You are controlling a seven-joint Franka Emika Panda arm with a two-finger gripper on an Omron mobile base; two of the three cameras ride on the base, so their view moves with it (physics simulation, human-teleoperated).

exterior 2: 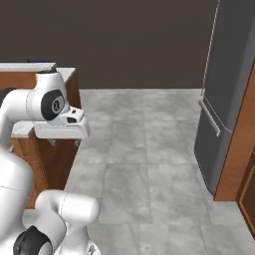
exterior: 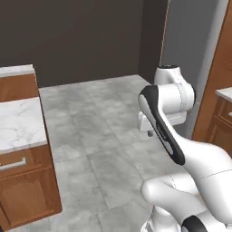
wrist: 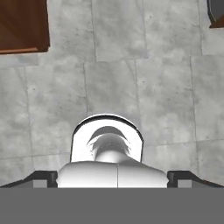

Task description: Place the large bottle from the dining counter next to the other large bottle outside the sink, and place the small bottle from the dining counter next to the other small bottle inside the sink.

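Observation:
My gripper (wrist: 112, 177) hangs over bare grey floor tiles (wrist: 113, 87), its two dark fingertips (wrist: 43, 177) far apart with nothing between them. In the base views the arm is folded up close to the base. The hand (exterior: 149, 127) points down at the floor, and the same gripper (exterior 2: 64, 143) shows beside a counter corner. Both bottles and the sink are out of view. A marble-topped wooden counter (exterior: 18, 122) with a drawer handle stands to the left. I cannot tell whether it is the dining counter.
A tall grey fridge (exterior 2: 214, 124) and wooden cabinets (exterior: 222, 118) line the right side. The left counter's wooden end (exterior 2: 55, 164) is close to the arm. Open tiled floor (exterior: 99, 118) stretches ahead to a dark back wall.

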